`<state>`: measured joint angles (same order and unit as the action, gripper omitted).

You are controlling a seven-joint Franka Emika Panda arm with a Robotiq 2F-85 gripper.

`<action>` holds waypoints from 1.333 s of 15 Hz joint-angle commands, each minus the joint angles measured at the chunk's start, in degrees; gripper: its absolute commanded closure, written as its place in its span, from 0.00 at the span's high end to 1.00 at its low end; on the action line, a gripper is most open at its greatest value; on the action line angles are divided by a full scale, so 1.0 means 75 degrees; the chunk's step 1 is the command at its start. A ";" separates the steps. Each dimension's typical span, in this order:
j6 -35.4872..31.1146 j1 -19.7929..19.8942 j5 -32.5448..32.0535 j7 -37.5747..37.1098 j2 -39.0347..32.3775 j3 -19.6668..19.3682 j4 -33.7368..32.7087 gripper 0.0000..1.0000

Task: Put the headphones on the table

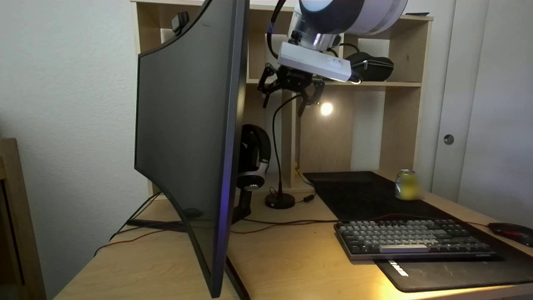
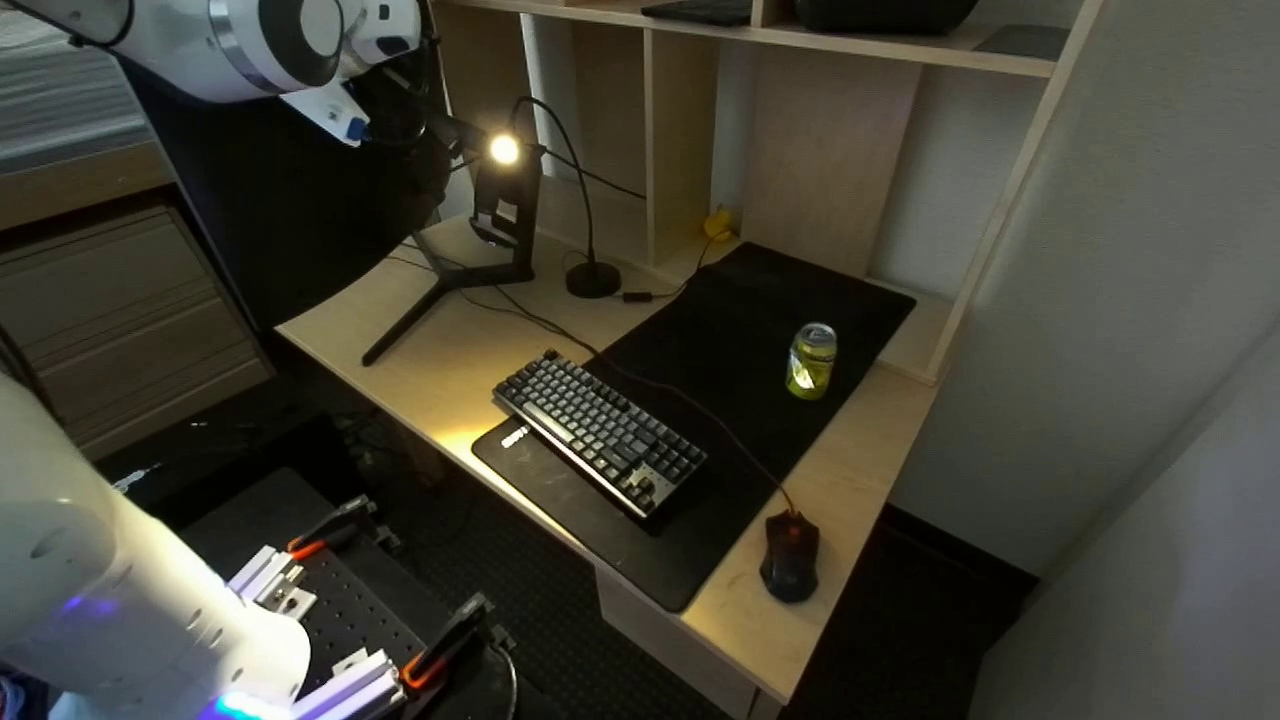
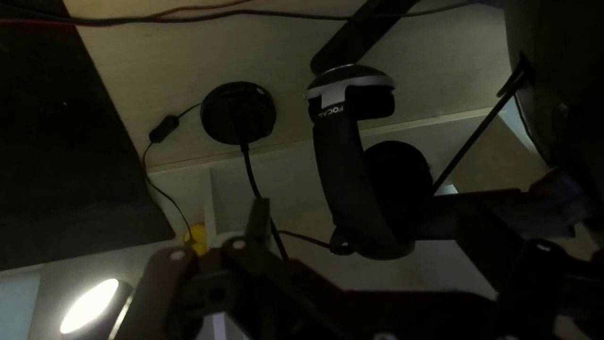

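"Where the desk (image 1: 125,266) starts at the left in an exterior view, what stands on it?"

"The monitor (image 1: 187,112), its curved screen dark."

"And the headphones (image 1: 263,146)?"

"Just right of the screen in that view, partly hidden by it. They're up behind the monitor, above the desk, with FOCAL lettered on them in the wrist view. What bears them is a black stand."

"Next along?"

"The lamp (image 1: 280,201), lit, its round base on the wood and its neck curving up toward the fingers (image 1: 302,108)."

"How are those set?"

"Apart, tips down, well above the desk. Part of the neck shows between them, but I can't tell whether they touch it."

"Further right?"

"A black mat (image 1: 345,191) on the desk, and on the shelf (image 1: 404,62) above, a black case (image 1: 377,68) with a zip."

"What's past that?"

"The can (image 1: 405,185), upright on the mat in both exterior views. Then the keyboard (image 1: 410,238), mostly on the mat, its left end reaching beyond the edge. Last comes the mouse (image 1: 514,233), on bare wood just beside the mat."
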<state>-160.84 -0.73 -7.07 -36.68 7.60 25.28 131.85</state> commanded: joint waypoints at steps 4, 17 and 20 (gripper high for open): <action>0.0647 0.0092 -0.1012 0.0004 -0.1344 0.0046 -0.1714 1.00; 0.1528 -0.1561 -0.1354 0.0316 -0.3055 -0.1525 -0.3321 1.00; 0.1630 -0.2065 -0.1643 0.0143 -0.3574 -0.2048 -0.3892 1.00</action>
<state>-149.99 -12.54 -18.45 -36.07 -14.85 13.79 108.16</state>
